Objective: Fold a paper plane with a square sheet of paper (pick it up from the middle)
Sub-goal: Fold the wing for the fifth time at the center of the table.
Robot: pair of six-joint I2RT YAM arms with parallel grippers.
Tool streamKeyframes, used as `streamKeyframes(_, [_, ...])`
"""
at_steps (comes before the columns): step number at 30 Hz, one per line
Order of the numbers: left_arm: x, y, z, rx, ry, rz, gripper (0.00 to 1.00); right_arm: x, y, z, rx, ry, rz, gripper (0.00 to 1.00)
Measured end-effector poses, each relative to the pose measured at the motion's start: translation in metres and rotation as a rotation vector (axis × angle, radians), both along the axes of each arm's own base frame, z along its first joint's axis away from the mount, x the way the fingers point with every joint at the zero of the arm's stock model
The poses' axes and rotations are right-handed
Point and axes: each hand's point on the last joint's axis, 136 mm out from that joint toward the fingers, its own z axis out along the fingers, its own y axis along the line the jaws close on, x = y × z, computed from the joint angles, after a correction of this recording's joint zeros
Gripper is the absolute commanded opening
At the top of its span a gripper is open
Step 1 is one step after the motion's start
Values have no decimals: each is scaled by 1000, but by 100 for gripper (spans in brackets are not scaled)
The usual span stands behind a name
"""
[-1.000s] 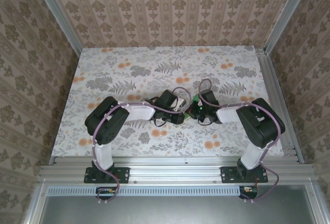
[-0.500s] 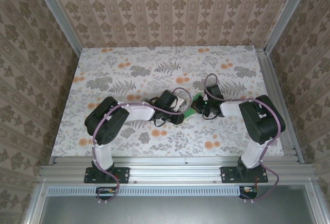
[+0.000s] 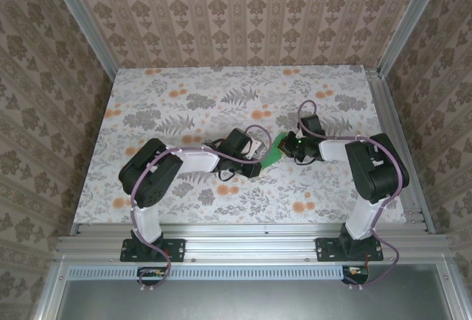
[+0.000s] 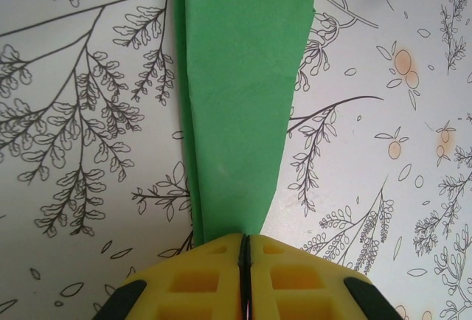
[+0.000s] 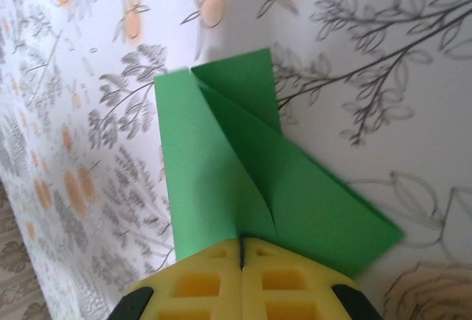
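Observation:
The square sheet of paper (image 3: pixel 276 151) is bright green and folded into a narrow creased shape. It is held above the floral tabletop between both grippers. In the left wrist view the paper (image 4: pixel 236 99) is a long strip that narrows toward my left gripper (image 4: pixel 245 237), whose yellow jaws are shut on its narrow end. In the right wrist view the paper (image 5: pixel 221 165) shows two overlapping flaps and a diagonal crease, and my right gripper (image 5: pixel 241 240) is shut on its near edge. From above, the left gripper (image 3: pixel 259 164) and right gripper (image 3: pixel 290 146) face each other across the paper.
The patterned table (image 3: pixel 184 106) is bordered by aluminium rails (image 3: pixel 243 242) at the front and patterned walls on the other three sides. Both arm bases stand at the near edge, with purple cables looping over the wrists.
My right gripper has moved up and to the right, away from the left one. More of the green paper now shows between them. The left arm has barely moved.

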Motion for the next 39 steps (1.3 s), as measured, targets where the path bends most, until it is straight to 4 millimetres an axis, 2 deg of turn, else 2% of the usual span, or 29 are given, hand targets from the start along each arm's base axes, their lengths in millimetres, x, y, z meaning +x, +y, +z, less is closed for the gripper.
streamKeyframes(6, [0,0,0,1,3,-1,10,-22,26,43,63,-71,63,4])
streamKeyframes(9, [0,0,0,0,3,-2,10,-33,48,53,91,-87,101,3])
streamKeyframes(13, [-1,0,1,-1,7,-3,10,-37,65,39,110,-57,117,3])
streamKeyframes(19, [-2,1,1,-2,6,-3,10,-36,66,4,92,5,104,3])
streamKeyframes(23, [-3,2,1,-2,6,-3,10,-32,64,-8,66,13,101,3])
streamKeyframes(33, [-1,3,1,-15,-11,-3,10,-19,62,-11,24,19,133,3])
streamKeyframes(39, [-2,5,1,-23,-32,-15,10,-4,51,-11,14,24,119,3])
